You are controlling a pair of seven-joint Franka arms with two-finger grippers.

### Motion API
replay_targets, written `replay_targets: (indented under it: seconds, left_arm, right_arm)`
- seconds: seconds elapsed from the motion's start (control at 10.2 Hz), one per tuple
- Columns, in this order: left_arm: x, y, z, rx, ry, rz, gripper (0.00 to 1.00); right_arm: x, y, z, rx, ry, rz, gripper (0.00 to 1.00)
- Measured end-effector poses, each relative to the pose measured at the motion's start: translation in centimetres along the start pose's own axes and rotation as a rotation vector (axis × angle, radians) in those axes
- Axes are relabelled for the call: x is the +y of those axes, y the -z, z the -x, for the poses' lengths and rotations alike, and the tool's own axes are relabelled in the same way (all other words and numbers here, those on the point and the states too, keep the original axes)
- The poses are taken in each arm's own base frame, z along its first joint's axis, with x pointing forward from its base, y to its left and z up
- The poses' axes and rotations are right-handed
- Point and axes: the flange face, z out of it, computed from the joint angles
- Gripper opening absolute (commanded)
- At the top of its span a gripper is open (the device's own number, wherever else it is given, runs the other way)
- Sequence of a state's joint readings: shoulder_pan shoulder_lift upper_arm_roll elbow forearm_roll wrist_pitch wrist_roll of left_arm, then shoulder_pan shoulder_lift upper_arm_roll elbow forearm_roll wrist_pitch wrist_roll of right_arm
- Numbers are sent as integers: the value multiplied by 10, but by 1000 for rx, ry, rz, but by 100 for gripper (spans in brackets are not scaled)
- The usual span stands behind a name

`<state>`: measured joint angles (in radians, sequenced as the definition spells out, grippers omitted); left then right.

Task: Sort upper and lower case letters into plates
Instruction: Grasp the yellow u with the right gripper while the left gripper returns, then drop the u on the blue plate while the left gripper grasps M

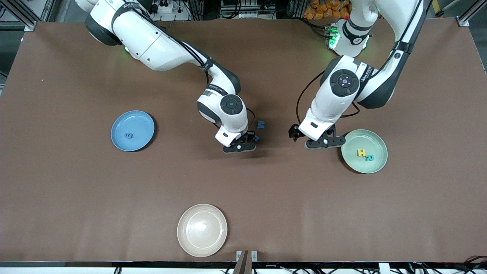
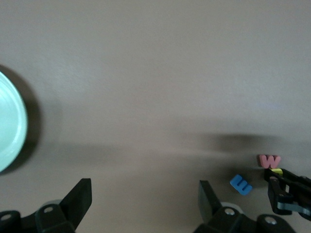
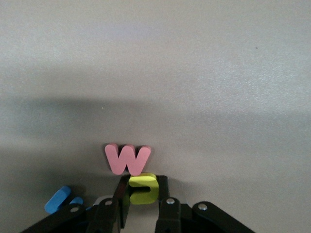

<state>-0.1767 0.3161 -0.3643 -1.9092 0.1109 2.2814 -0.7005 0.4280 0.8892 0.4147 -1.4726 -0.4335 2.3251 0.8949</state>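
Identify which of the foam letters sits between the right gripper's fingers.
The yellow letter, between the right gripper fingers. The pink W touches it just ahead; the blue letter lies apart.

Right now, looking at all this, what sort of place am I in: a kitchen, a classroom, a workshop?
Most likely a robotics lab. Two white robot arms are mounted at a brown table, metal framing and cables run along its edge by the arms' bases, and the sky blue plate, mint green plate and foam letters look like a sorting test.
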Motion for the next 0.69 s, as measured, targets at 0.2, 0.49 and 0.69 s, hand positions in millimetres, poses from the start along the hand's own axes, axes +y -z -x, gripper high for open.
replay_targets:
  seconds: [0.2,0.49,0.69]
  left_arm:
    - [22,-10,13,0,-16,17,97]
    - [43,-29,29,-13,-58,23,97]
    - [67,-53,47,-21,-100,47,95]
  right_arm:
    - [20,8,-15,-9,-36,5,0]
    - [82,62,-42,-84,-133,-45,0]
    - [138,96,-51,-138,-173,-12,0]
